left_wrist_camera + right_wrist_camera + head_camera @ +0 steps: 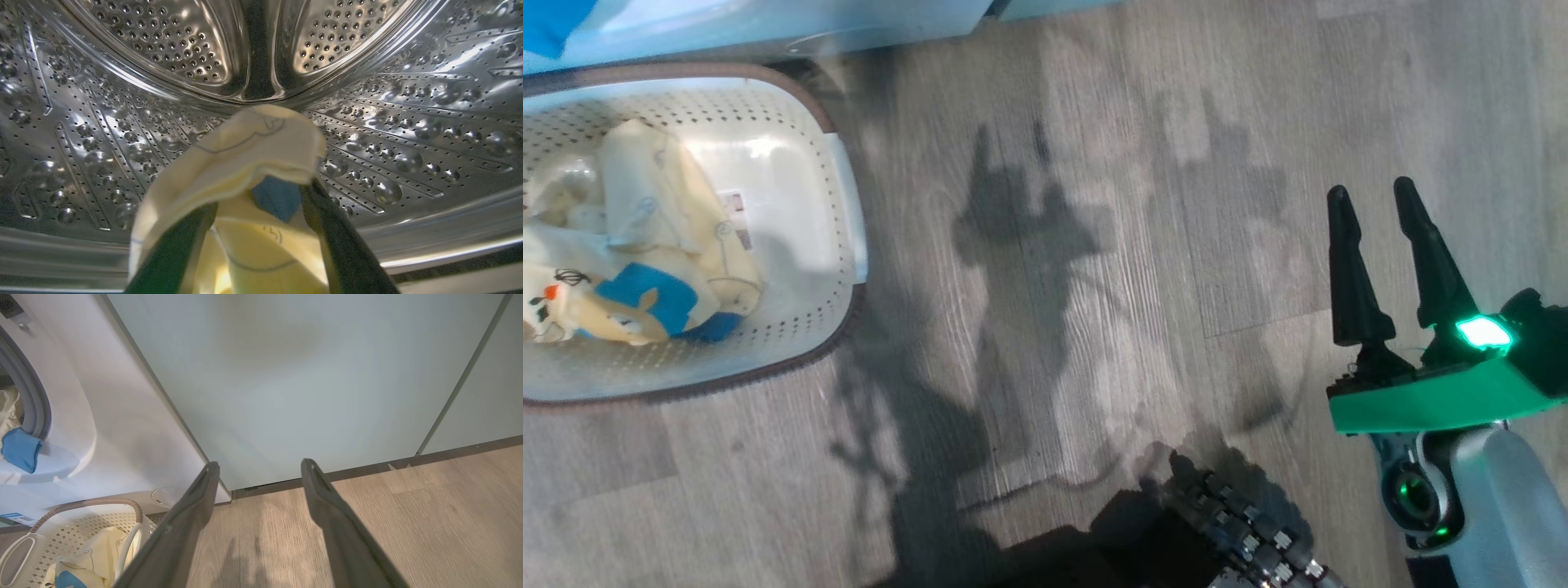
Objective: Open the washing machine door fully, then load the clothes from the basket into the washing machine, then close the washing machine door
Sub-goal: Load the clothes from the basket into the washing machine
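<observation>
My left gripper (259,196) is inside the washing machine's shiny steel drum (408,122). Its fingers stand wide apart, and a pale-yellow garment (253,147) with a blue patch lies loosely draped over them. In the right wrist view that garment's blue cuff (20,449) hangs at the grey-ringed opening of the white washing machine (122,437). The cream basket (800,147) sits on the floor at the left, with more clothes (645,245) in it, one with a cartoon print. My right gripper (1372,192) hovers open and empty over the floor at the right. The washing machine door is out of view.
A pale-green cabinet door (306,375) stands right of the washer, in front of my right gripper (260,463). The basket (81,504) sits close against the washer's front. Grey wood floor (1094,245) stretches between basket and right arm. My dark base (1233,523) is at the bottom.
</observation>
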Robot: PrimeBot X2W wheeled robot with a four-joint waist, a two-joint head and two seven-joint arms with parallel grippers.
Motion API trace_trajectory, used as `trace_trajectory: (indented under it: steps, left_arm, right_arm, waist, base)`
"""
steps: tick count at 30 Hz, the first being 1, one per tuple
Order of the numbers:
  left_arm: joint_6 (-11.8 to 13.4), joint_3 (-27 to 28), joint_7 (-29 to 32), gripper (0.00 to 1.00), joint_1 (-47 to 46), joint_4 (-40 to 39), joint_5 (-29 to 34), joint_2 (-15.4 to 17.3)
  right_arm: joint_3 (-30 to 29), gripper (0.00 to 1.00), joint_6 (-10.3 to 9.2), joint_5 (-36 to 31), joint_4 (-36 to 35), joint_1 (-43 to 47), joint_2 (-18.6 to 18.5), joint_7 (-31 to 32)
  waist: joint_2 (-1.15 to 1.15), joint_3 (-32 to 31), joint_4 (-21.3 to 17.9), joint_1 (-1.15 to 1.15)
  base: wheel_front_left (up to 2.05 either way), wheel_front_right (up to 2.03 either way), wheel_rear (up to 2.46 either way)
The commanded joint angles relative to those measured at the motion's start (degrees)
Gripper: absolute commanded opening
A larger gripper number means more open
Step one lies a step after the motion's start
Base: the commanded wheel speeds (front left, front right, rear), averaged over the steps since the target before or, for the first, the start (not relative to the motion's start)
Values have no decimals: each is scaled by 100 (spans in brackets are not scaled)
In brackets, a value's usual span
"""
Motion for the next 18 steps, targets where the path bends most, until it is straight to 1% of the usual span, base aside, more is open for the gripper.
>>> trace_trajectory:
  steps: [1, 4, 10, 14, 18]
  left_arm:
    - [-12, 89, -56, 100, -97, -130, -31, 215]
    - [-8, 98, -244, 100, 0, -93, -83, 139]
    - [61, 225, -667, 100, 537, -229, -324, -29]
    - [162, 352, -938, 100, 1099, -613, -512, -136]
    - [373, 460, -1157, 100, 1750, -1226, -632, -218]
  right_arm:
    - [24, 100, -16, -46, -133, 25, -77, -38]
    - [-38, 100, -16, -100, -126, 32, -77, -38]
    - [-202, 100, -16, -235, -130, 119, -77, -38]
    - [-292, 100, -16, -315, -133, 184, -77, -38]
    - [-377, 100, -16, -402, -135, 250, -77, -38]
  waist:
    - [0, -42, 47, 0]
    - [0, -124, 131, 0]
    - [0, -397, 335, 0]
    - [0, -572, 462, 0]
    - [0, -744, 587, 0]
  base:
    - [0, 0, 0]
    - [0, 0, 0]
    - [0, 0, 0]
    - [0, 0, 0]
    - [0, 0, 0]
